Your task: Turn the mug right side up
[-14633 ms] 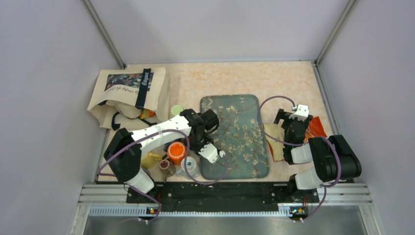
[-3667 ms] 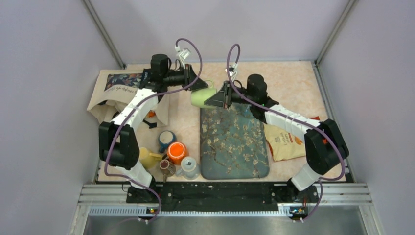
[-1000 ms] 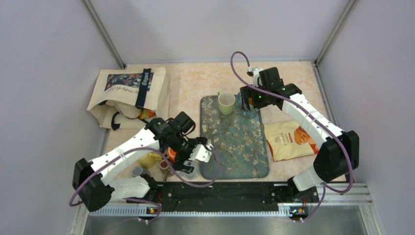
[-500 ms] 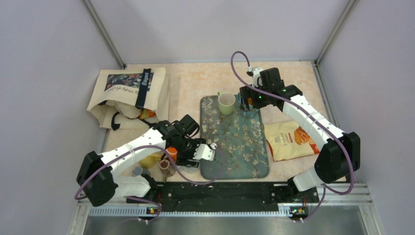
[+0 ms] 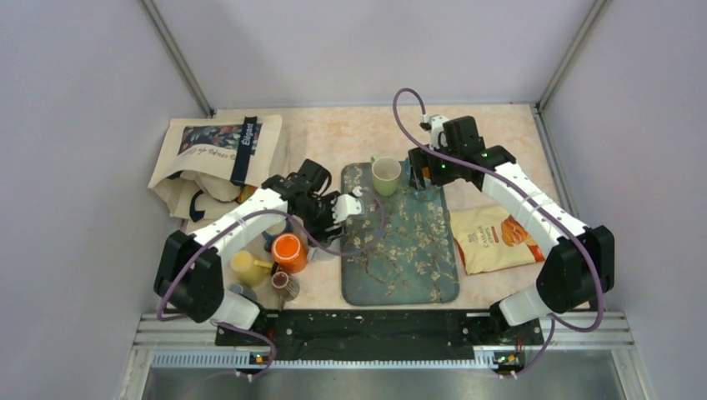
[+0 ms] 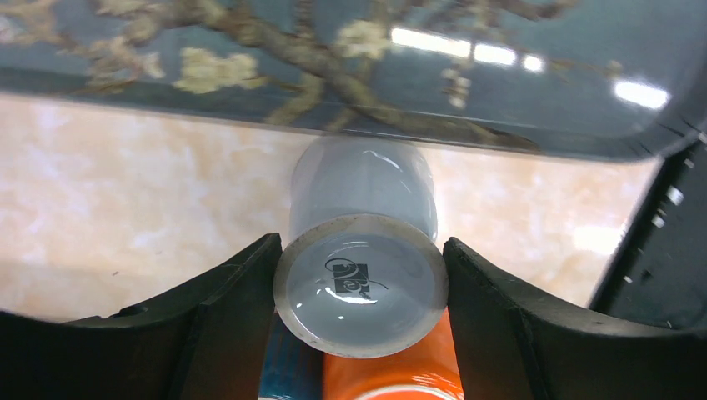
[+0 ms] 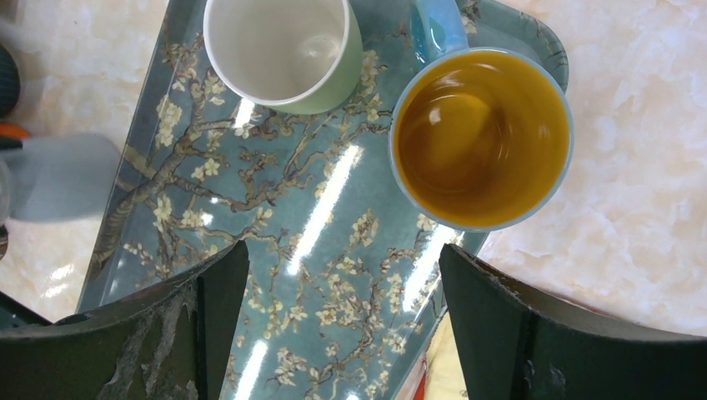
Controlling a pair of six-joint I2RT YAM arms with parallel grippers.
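A pale grey mug (image 6: 360, 250) is clamped between my left gripper's (image 6: 360, 254) fingers, its base with a dark logo facing the wrist camera and its mouth pointing away towards the tray. It hangs above the table just off the left edge of the floral tray (image 5: 400, 250); the right wrist view shows it as a grey blur (image 7: 58, 187). My left gripper (image 5: 336, 208) covers most of it from above. My right gripper (image 7: 342, 254) is open and empty above the tray's far end (image 5: 421, 171).
A green mug (image 5: 386, 175) and a blue mug with a yellow inside (image 7: 482, 137) stand upright on the tray. An orange mug (image 5: 288, 250), a yellow mug (image 5: 244, 267) and a small brown cup (image 5: 283, 283) stand front left. There is a tote bag (image 5: 221, 158) back left and a snack bag (image 5: 500, 237) on the right.
My left gripper has lifted the grey mug out of the front cluster and carried it back towards the tray's left edge. The right arm has moved up and sideways.
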